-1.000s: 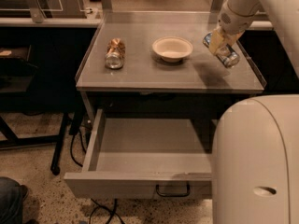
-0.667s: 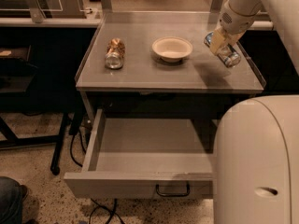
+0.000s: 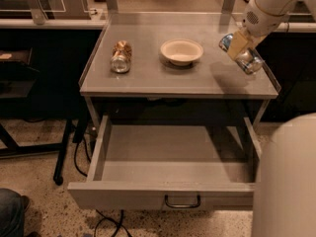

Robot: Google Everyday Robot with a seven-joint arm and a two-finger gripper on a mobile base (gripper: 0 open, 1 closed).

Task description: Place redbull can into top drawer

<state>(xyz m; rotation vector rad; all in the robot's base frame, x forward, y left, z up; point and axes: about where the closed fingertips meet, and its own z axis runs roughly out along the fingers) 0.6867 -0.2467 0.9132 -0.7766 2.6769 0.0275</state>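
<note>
My gripper (image 3: 239,45) is over the right end of the grey tabletop (image 3: 148,80), shut on the redbull can (image 3: 249,62). The can is tilted, its shiny silver end pointing down to the right and its blue part showing behind the tan finger. It hangs a little above the table and casts a shadow there. The top drawer (image 3: 148,195) is pulled wide open below the table, its floor bare, with the dark handle (image 3: 182,202) on its front panel. The gripper is behind the drawer and to the right of its middle.
A brown-gold can (image 3: 121,56) lies on its side at the table's left. A cream bowl (image 3: 181,51) stands mid-table. My white body (image 3: 289,181) covers the lower right. Cables lie on the floor under the drawer; someone's knee (image 3: 10,214) shows at bottom left.
</note>
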